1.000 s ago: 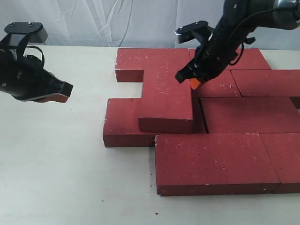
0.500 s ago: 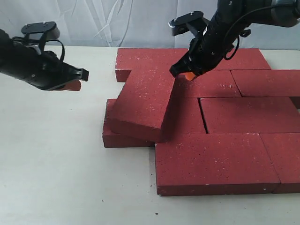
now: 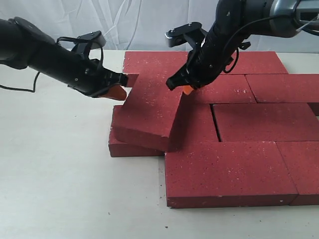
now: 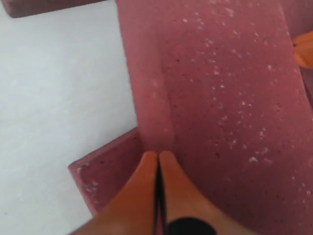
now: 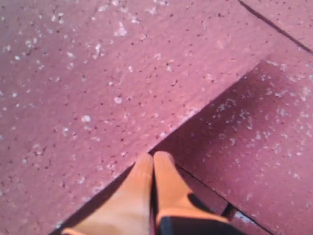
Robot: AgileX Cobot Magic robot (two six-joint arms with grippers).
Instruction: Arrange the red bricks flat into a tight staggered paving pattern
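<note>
Atop the laid red bricks (image 3: 234, 169), the loose dark-red speckled rectangular paver (image 3: 152, 112) has been skewed and tilted by the clenched, empty right gripper (image 3: 185, 89) at two o'clock, and the clenched, empty left gripper (image 3: 117, 92) brought to ten o'clock for reseating.

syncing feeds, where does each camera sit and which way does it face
Exterior: off the arms, looking down over the pale tabletop at the dark-red flat rectangular paver bricks; left gripper and right gripper show.
Left wrist: on the left arm, facing past its shut orange fingertips at the tilted brick's side.
Right wrist: on the right arm, past shut fingertips at that brick's raised edge.
All share the tilted brick.
</note>
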